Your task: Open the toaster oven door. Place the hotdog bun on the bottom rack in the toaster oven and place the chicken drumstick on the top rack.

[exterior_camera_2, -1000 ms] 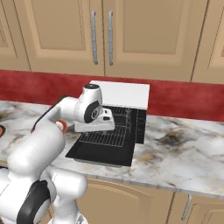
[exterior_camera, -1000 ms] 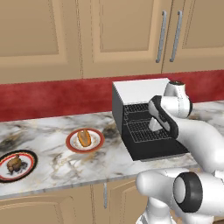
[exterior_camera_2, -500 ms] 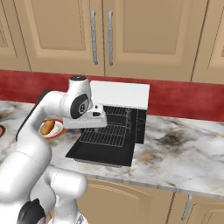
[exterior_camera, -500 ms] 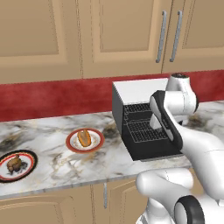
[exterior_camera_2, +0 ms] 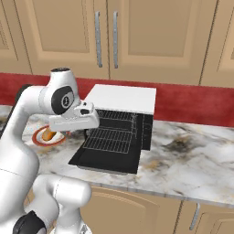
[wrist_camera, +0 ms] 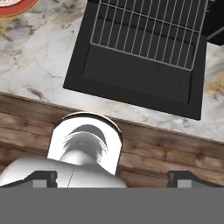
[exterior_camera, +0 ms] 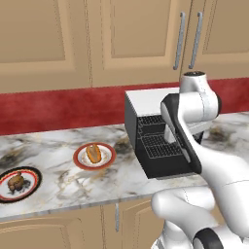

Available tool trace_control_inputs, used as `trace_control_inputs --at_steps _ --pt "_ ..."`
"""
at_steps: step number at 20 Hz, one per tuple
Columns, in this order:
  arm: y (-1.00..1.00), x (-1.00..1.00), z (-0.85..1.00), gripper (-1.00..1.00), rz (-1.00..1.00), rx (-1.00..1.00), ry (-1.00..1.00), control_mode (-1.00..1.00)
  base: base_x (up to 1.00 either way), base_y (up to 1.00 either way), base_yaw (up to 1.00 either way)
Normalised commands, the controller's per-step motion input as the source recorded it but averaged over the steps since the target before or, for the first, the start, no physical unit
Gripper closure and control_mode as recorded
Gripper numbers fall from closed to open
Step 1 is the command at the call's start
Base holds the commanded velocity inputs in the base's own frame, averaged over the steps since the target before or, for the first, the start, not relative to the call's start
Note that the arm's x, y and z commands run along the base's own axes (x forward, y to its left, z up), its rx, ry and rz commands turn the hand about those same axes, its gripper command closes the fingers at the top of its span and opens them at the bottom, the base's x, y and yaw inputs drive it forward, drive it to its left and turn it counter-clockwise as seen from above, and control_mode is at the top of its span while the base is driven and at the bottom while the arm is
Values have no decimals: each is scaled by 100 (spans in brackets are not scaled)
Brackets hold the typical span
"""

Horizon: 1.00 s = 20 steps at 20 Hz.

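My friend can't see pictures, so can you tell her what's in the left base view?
A black toaster oven sits on a marble counter with its door folded down flat, and the robot's white arm is in front of it. To the left, a hotdog bun and a chicken drumstick wait on separate plates.

A black toaster oven (exterior_camera_2: 137, 119) with a white top sits on grey-veined marble counter (exterior_camera_2: 192, 160), beside a golden-orange hotdog bun (exterior_camera: 93, 153) on a red-rimmed plate (exterior_camera: 95, 156).
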Motion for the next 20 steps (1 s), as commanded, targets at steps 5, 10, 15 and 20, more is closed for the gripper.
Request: trace_control_inputs --at_steps 5,10,15,20 --pt "36 -44 28 -100 0 -9 6 -100 0 0 0" --pt "42 -42 18 -100 0 -9 5 -100 0 0 0" --pt "45 -39 16 -100 0 -8 4 -100 0 0 0" --pt "50 -32 14 -100 0 -7 6 -100 0 0 0"
